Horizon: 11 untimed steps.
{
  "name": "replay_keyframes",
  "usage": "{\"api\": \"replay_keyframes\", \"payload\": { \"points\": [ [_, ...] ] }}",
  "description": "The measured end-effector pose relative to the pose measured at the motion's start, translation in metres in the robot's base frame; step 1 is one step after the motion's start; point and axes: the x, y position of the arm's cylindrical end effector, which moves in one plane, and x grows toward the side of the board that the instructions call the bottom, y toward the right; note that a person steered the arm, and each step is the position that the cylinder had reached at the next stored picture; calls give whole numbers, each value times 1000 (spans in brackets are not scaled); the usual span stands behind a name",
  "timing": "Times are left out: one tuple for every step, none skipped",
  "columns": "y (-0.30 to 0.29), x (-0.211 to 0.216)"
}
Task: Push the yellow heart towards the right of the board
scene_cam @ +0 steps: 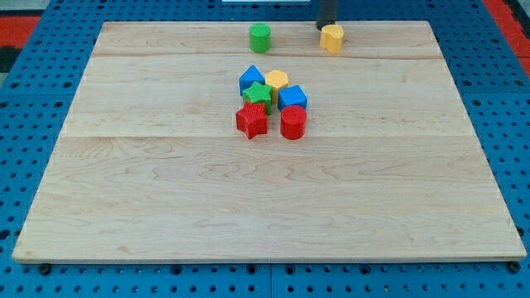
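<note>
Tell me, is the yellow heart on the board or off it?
On it: the yellow heart sits on the wood board near its top edge, my tip at its upper left.

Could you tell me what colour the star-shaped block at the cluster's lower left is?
The star is red, shown clearly in the camera view.

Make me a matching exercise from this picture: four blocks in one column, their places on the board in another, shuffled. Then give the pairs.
Blocks:
1. yellow heart
2. green cylinder
3. red star
4. red cylinder

Places:
A. cluster's bottom right
B. top edge, alone, left of the other top block
C. top edge, right beside my tip
D. cluster's bottom left

Pairs: 1-C, 2-B, 3-D, 4-A
</note>
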Motion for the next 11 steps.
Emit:
{"api": "replay_keyframes", "payload": {
  "points": [
    [20, -1],
    [-18, -16],
    [-49, -7],
    [-51, 15],
    [-45, 25],
    [10, 26],
    [61, 26],
    [45, 13],
    [-3, -14],
    [-47, -15],
    [-116, -14]
  ]
}}
